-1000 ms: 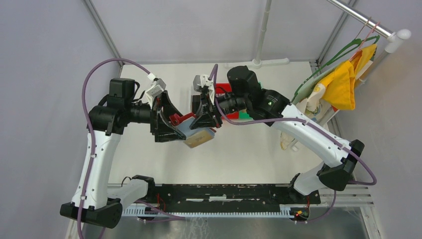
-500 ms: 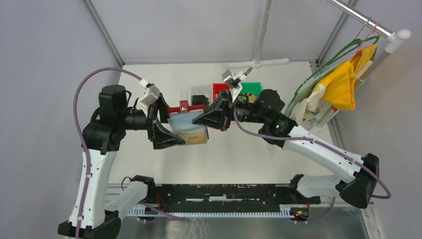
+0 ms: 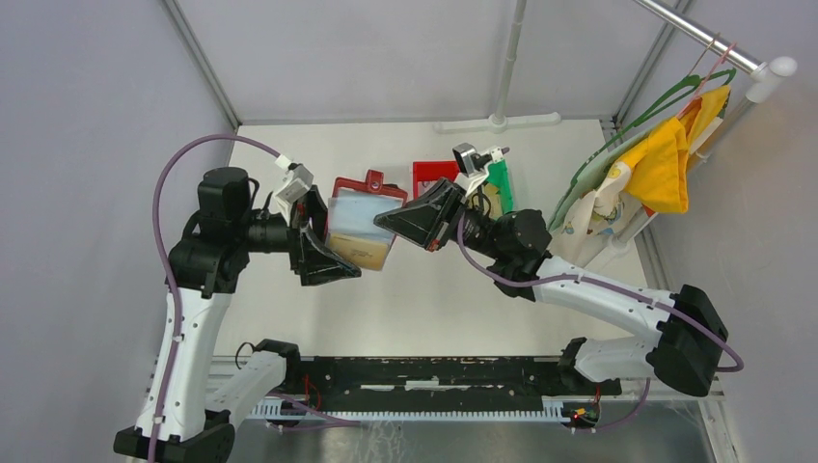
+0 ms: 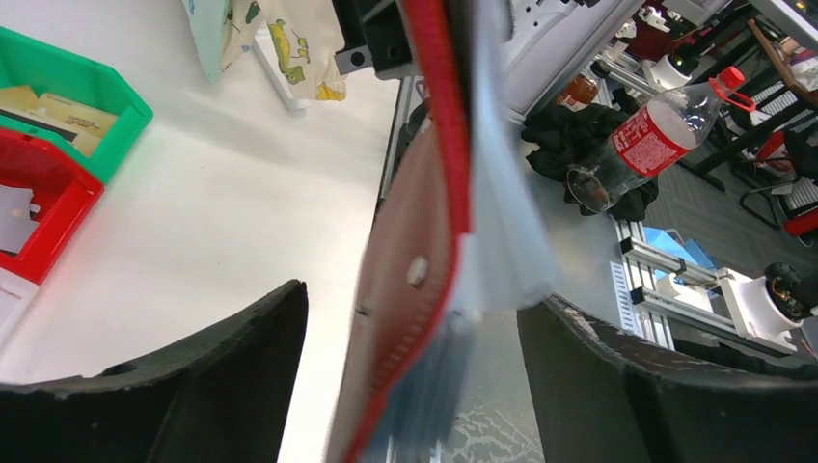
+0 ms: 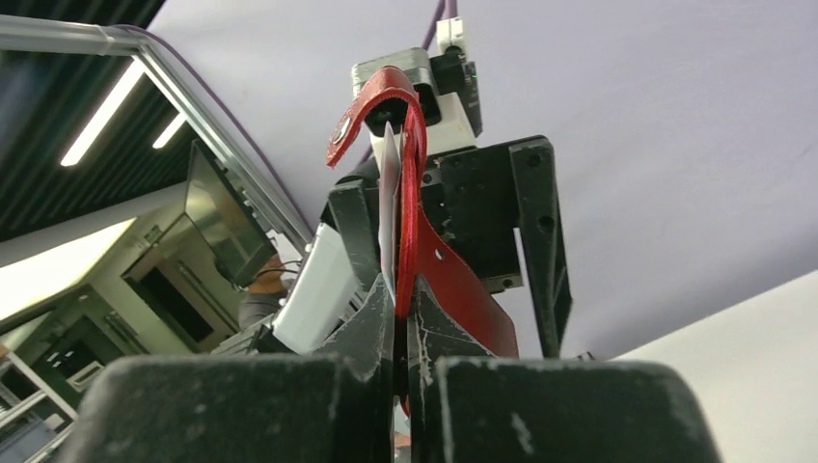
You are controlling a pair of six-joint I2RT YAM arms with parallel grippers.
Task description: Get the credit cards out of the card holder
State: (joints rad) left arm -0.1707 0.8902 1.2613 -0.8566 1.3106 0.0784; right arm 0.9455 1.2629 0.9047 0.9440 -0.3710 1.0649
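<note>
The dark red card holder (image 3: 359, 185) hangs unfolded above the table, its strap tab toward the back and its pale grey-blue inside (image 3: 355, 218) facing up. A tan credit card (image 3: 368, 254) shows at its near end. My right gripper (image 3: 381, 220) is shut on the holder's right edge, and its wrist view shows the red flap (image 5: 417, 207) pinched between the fingers. My left gripper (image 3: 338, 239) is open around the holder's left side. In its wrist view the holder (image 4: 410, 260) stands edge-on between the fingers (image 4: 193, 386), with blurred grey-blue cards (image 4: 434, 386) below.
A red bin (image 3: 434, 174) and a green bin (image 3: 499, 178) stand at the back of the table behind the right gripper. A rack with a yellow garment (image 3: 670, 159) and hangers is at the right edge. A white pole foot (image 3: 497, 121) is at the back.
The right gripper has lifted and turned the card holder, and its strap tab now points to the back. The holder moved up, and the left gripper closed slightly around it.
</note>
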